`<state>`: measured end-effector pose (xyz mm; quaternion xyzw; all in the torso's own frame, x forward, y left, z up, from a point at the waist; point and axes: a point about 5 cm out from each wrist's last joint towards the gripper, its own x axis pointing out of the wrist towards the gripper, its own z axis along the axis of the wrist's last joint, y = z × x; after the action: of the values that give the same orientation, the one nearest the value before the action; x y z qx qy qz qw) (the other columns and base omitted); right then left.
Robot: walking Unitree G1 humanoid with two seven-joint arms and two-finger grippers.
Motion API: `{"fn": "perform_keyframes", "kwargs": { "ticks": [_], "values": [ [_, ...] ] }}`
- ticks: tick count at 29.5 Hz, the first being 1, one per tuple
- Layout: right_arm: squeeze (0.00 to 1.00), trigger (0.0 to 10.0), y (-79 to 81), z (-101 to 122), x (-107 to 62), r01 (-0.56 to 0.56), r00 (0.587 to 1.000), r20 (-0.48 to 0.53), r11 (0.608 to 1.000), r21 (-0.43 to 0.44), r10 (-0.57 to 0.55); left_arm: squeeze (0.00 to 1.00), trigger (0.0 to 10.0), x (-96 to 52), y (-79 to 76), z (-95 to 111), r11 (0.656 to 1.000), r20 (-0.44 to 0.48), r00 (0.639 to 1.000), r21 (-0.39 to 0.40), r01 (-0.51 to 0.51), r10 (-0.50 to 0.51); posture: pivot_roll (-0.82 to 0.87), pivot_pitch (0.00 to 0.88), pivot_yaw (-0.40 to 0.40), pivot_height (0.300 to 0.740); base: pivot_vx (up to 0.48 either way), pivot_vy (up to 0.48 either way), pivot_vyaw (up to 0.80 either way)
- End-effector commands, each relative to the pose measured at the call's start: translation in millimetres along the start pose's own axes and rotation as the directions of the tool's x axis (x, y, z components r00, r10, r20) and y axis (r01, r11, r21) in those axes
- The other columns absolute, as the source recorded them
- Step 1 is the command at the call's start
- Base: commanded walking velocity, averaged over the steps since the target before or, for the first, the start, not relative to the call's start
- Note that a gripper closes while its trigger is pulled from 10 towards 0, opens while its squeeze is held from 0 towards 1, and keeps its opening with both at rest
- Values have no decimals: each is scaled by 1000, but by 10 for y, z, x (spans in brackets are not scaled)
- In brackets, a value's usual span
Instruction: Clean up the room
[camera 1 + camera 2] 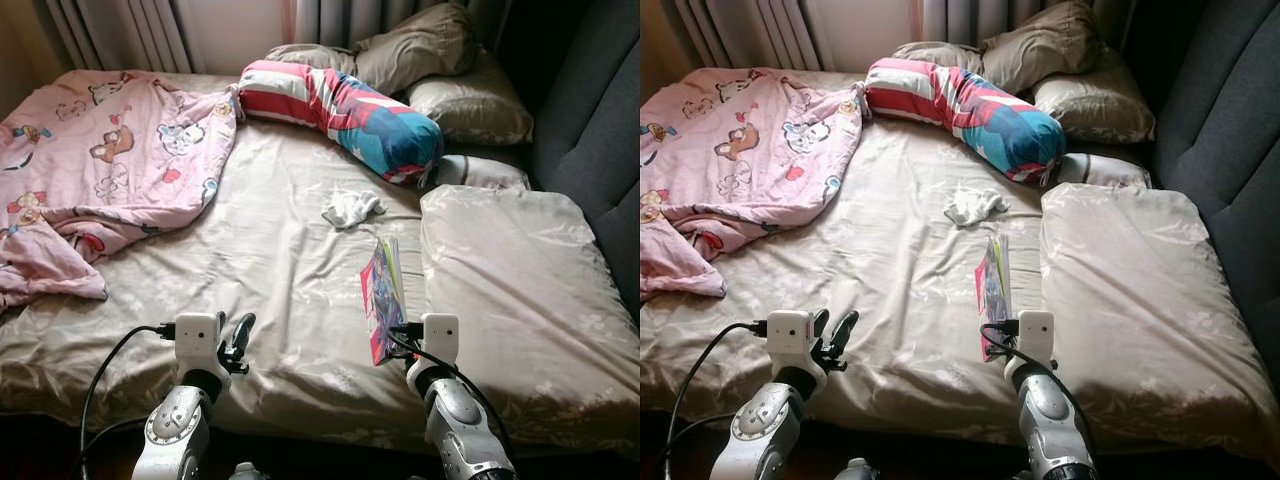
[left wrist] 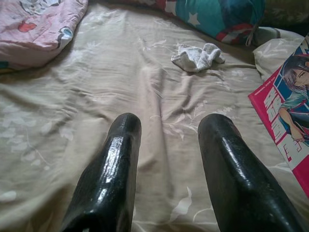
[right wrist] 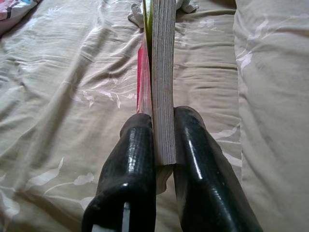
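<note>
Comic lifted off the bed

Both grippers sit lowest in the head view: the right gripper pinches a comic book on edge above the bed, the left gripper spread and empty. Left wrist: fingers wide over the sheet, a white sock ahead. Right wrist: pages clamped. Next, probably carry it off to a shelf
</note>
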<state>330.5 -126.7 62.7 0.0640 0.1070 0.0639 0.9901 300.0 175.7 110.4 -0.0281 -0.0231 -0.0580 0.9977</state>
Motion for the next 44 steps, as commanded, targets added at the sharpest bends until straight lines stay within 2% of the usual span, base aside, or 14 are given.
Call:
{"fn": "perform_keyframes", "kwargs": {
  "ticks": [1,17,20,21,23,25,26,27,28,29,30,32,36,44],
  "values": [
    [0,10000,0,-9,-10,-1,1000,7,1000,12,1,0,10000,-29,5,-22,1000,-18,1000,4,1,-1,74,248,-10,656,262,0,0],
    [0,10000,0,-59,-20,4,1000,-11,1000,22,-3,0,10000,-26,-1,-15,1000,-15,1000,15,6,-6,76,252,-10,656,153,0,0],
    [0,10000,-21,-93,-23,27,999,-24,993,114,-25,0,10000,-27,-7,-16,1000,-17,1000,13,10,-10,76,252,-10,656,0,0,0],
    [0,10000,-53,-133,-24,55,998,-40,977,208,-47,0,10000,-26,-12,-18,1000,-17,1000,13,12,-12,76,252,-10,656,0,0,0],
    [0,10000,-69,-156,-25,69,997,-53,967,245,-58,0,10000,-26,-13,-19,1000,-18,1000,12,13,-13,76,252,-10,656,0,0,0],
    [0,10000,-109,-204,-26,106,993,-78,940,325,-85,0,10000,-28,-15,-15,1000,-18,1000,12,14,-14,77,251,-8,656,0,0,0],
    [0,10000,-161,-250,-27,150,988,-103,897,416,-118,0,10000,-28,-18,-18,1000,-19,1000,12,16,-16,77,251,-8,656,0,0,0],
    [0,10000,-161,-250,-27,150,988,-103,897,416,-118,0,10000,-28,-18,-18,1000,-19,1000,12,16,-16,77,251,-8,656,0,0,0],
    [0,10000,-197,-279,-27,182,982,-123,868,462,-140,0,10000,-30,-19,-16,1000,-19,1000,13,17,-17,85,255,-3,656,0,0,0],
    [0,10000,-197,-279,-27,182,982,-123,868,462,-140,0,10000,-30,-19,-16,1000,-19,1000,13,17,-17,85,255,-3,656,0,0,0],
    [0,10000,-222,-308,-25,203,978,-147,842,500,-148,0,10000,-41,-15,-9,1000,-19,1000,14,19,-19,97,257,3,656,0,0,0],
    [0,10000,-224,-326,-15,207,976,-169,828,521,-138,0,10000,-48,-11,-3,1000,-19,1000,16,20,-20,100,259,5,656,0,0,0],
    [0,10000,-194,-321,16,187,977,-187,832,522,-102,0,10000,-80,1,9,999,-20,1000,25,24,-24,124,269,12,656,0,0,0],
    [0,10000,-1,-116,141,-24,994,-74,820,572,81,0,10000,-166,47,30,999,-30,999,44,21,-20,147,294,26,656,0,0,0]
  ]
}}
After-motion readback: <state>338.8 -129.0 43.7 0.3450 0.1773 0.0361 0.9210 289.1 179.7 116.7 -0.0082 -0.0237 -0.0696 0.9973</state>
